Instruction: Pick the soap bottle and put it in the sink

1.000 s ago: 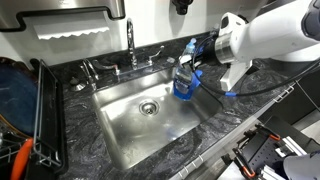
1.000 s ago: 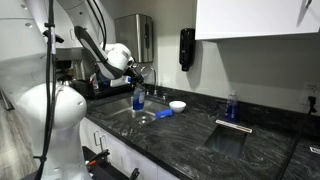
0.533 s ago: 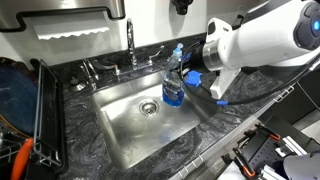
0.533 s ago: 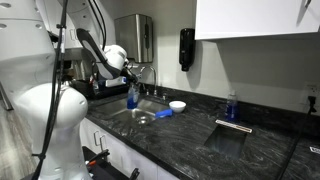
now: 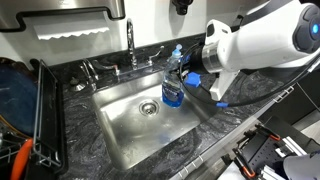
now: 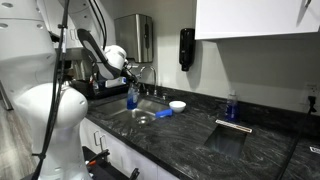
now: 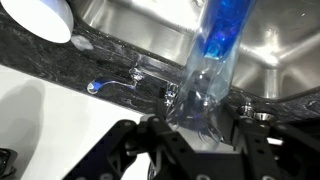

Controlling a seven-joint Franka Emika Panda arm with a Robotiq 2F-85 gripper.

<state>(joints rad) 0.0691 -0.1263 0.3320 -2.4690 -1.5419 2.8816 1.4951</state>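
Holding the soap bottle (image 5: 173, 86) clamped in the end effector (image 5: 185, 76) over the sink (image 5: 122, 128); pickup apparently done, lowering and release remaining.

There is one soap bottle (image 5: 172, 92), one sink (image 5: 120, 128) and one faucet (image 5: 130, 45). In an exterior view there is also one white bowl (image 6: 177, 104), one blue sponge (image 6: 164, 113) and one smaller blue bottle (image 6: 232, 106).

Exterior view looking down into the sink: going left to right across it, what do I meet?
Black dish rack → faucet → drain → soap bottle → gripper, closed on the bottle from its right side.
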